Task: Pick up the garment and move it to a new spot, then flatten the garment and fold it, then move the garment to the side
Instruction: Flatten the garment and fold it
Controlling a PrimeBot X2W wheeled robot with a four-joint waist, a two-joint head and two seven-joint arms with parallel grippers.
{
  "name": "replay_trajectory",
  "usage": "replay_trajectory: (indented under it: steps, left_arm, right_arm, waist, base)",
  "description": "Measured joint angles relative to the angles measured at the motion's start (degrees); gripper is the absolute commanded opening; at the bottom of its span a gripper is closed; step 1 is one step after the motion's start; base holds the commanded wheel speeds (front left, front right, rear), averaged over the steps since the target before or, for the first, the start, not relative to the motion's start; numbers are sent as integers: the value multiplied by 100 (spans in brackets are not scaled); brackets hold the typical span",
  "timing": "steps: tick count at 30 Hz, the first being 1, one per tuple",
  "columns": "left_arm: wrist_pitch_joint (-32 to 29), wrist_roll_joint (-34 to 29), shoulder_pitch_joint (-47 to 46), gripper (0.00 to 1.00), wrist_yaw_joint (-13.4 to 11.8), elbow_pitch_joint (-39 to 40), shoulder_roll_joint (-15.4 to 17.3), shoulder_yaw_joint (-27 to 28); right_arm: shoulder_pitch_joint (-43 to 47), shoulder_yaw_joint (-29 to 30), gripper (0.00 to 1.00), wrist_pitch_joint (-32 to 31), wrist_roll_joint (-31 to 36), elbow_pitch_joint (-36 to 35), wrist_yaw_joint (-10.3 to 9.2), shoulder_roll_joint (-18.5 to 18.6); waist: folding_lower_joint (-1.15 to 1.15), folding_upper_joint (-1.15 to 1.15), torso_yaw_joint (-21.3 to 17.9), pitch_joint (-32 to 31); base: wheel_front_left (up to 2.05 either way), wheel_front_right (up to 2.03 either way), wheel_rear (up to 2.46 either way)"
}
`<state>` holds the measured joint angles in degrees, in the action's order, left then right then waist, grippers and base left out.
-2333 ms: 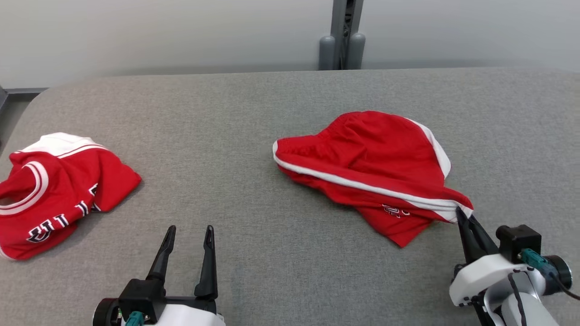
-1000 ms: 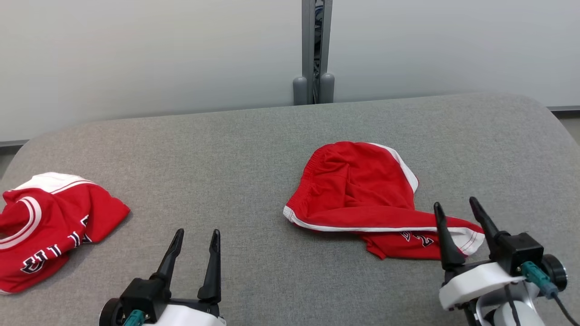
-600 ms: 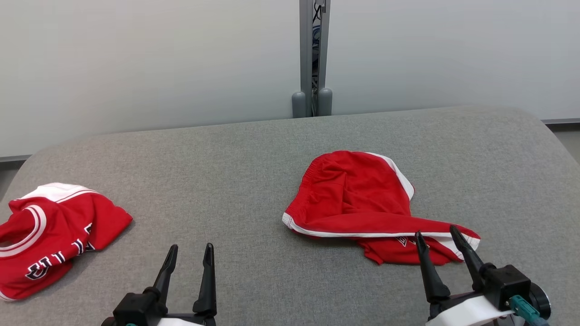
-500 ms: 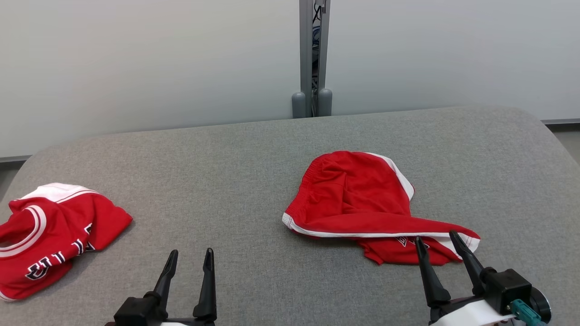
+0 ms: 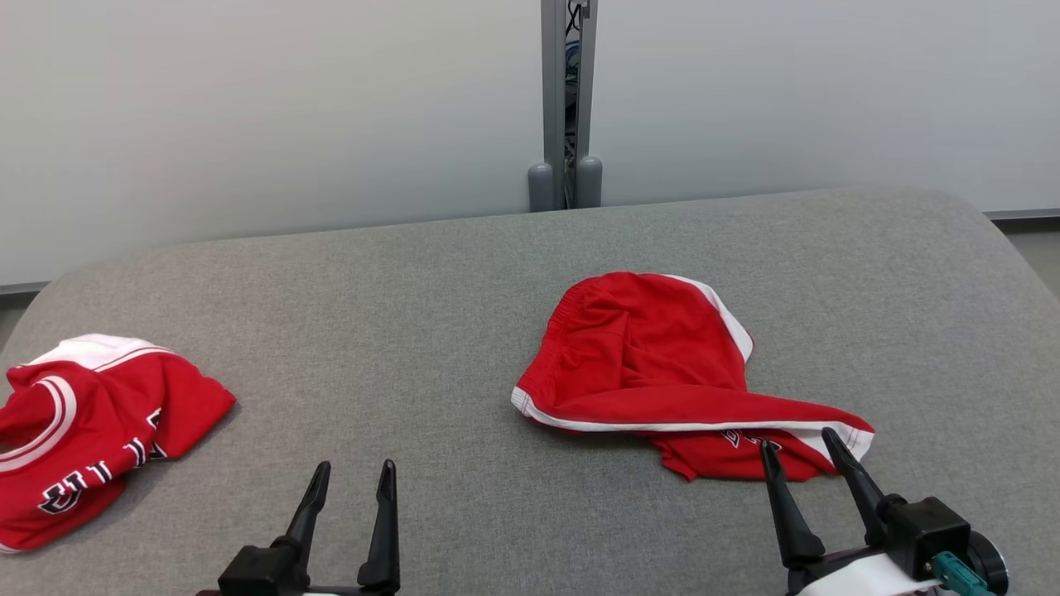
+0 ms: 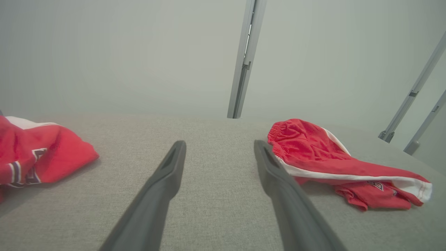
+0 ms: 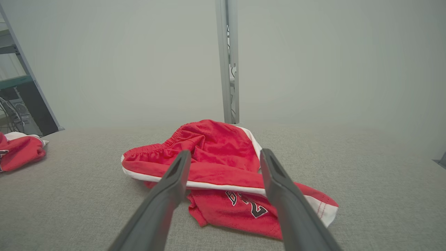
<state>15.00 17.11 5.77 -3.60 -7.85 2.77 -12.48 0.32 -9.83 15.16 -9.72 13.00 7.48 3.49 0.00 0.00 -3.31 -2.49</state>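
The red shorts (image 5: 654, 364) with white side stripes lie crumpled on the grey padded table (image 5: 414, 331), in front of the grey post (image 5: 566, 91) and a little to its right. One leg trails further right, with dark lettering showing beneath it. A red and white jersey (image 5: 91, 430) lies bunched well to the left of the post. The right gripper (image 5: 798, 439) hovers at the trailing leg's hem, right of the post, its fingers spread wide with nothing between them; the tips are clear of the cloth. The left gripper (image 5: 354, 465), left of the post over bare table, is likewise spread wide and empty.
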Motion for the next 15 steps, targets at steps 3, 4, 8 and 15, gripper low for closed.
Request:
replay_trajectory:
  steps: [3,4,8,15]
  left_arm:
    - [0,-44,0,100,0,-31,0,1]
    - [0,-53,0,100,0,-41,0,2]
    - [-1,-261,-107,100,119,-183,0,-136]
    - [-1,-679,-1087,100,690,-1171,8,-705]
  right_arm:
    - [-3,-2,100,0,-1,15,0,1]
    - [-4,-3,100,0,-1,15,0,1]
    - [-11,-10,100,-1,-20,19,0,2]
    - [-132,-143,100,-1,-46,9,0,24]
  waist:
    - [0,0,-11,22]
    - [0,0,-14,29]
    - [0,0,-23,81]
    - [0,0,-92,280]
  base:
    - [0,0,0]
    - [0,0,0]
    - [0,0,0]
    - [0,0,0]
